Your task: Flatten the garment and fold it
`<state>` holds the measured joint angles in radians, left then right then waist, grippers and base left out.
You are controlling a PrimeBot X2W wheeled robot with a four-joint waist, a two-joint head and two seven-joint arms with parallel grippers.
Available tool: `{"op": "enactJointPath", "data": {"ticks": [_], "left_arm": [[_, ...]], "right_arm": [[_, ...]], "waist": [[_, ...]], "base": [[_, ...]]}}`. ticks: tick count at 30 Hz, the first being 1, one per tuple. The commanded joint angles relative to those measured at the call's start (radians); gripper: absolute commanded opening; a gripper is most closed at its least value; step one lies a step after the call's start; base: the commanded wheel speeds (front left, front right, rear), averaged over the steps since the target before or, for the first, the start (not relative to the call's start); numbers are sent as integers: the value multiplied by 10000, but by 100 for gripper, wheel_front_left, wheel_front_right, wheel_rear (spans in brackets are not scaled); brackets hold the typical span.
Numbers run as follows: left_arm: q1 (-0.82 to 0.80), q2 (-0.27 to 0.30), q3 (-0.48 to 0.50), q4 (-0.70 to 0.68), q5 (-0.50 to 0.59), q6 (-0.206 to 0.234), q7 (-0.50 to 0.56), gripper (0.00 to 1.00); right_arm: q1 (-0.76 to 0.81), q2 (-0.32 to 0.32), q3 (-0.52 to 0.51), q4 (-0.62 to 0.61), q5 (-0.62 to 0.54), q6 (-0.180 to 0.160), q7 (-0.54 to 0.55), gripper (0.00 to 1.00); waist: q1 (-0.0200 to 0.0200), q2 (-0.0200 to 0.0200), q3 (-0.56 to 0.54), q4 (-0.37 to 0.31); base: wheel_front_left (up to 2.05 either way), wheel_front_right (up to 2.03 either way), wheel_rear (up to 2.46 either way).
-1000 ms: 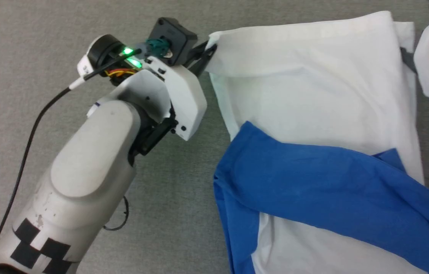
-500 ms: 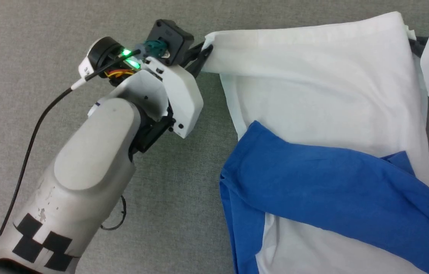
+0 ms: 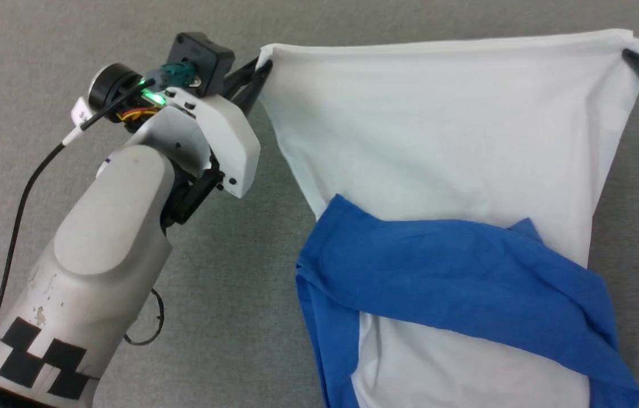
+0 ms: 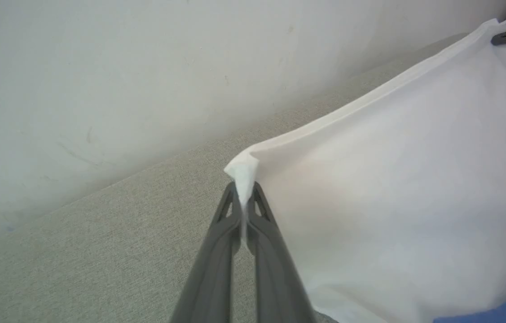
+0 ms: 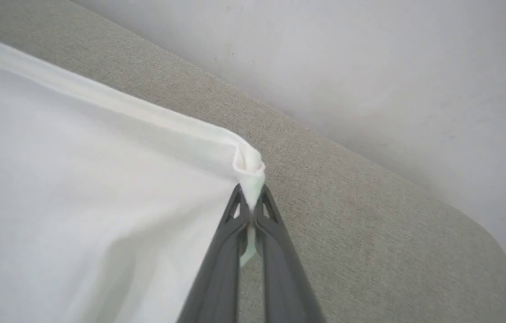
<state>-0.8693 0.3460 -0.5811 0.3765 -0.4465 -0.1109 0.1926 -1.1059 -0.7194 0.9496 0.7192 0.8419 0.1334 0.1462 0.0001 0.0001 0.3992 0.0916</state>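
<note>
The garment [image 3: 444, 141] is a white T-shirt with royal-blue sleeves [image 3: 444, 272], and its white hem is stretched taut between my two grippers. My left gripper [image 3: 262, 65] is shut on the hem's left corner [image 4: 243, 179]. My right gripper [image 3: 634, 56] is shut on the hem's right corner [image 5: 249, 172]. Both blue sleeves are folded across the shirt's middle. The lower part of the shirt hangs down toward the head view's bottom edge. The print is hidden.
Grey carpet-like surface [image 3: 240, 272] lies under everything. A pale wall [image 4: 145, 67] rises beyond the surface's far edge. A black cable [image 3: 18, 198] runs along my left arm.
Both grippers have drawn apart, my left one to the left, pulling the hem from slack into a straight taut line. The right gripper has shut on its corner. The shirt has lifted.
</note>
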Motion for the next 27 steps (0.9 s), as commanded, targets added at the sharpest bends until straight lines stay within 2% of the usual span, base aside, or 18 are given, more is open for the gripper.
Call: {"op": "enactJointPath", "data": {"ticks": [1,9,14,21,27], "left_arm": [[83,76,83,71,-9,112,-135,0],[521,306,130,203,-30,222,-629,0],[1346,564,56,-326,-154,300,-654,0],[3536,1250,-34,-2320,-614,718,-163,0],[5670,2117,-54,-4513,-1118,1299,599,0]], "right_arm": [[50,-27,-74,143,-82,-27,-237,0],[509,160,-262,605,-450,-27,-1872,0],[1353,141,-317,401,-348,-27,-2526,0],[3120,-320,-587,-808,194,-27,-2877,0],[5037,-1175,-1171,-2660,881,-27,-2343,0]], "waist": [[-1,-1,-674,-616],[-1,-1,-1669,-975],[-1,-1,-2356,-1012],[-1,-1,-3216,-965],[-1,-1,-3660,-902]], "base": [[0,0,0],[0,0,0],[0,0,0],[0,0,0],[0,0,0]]}}
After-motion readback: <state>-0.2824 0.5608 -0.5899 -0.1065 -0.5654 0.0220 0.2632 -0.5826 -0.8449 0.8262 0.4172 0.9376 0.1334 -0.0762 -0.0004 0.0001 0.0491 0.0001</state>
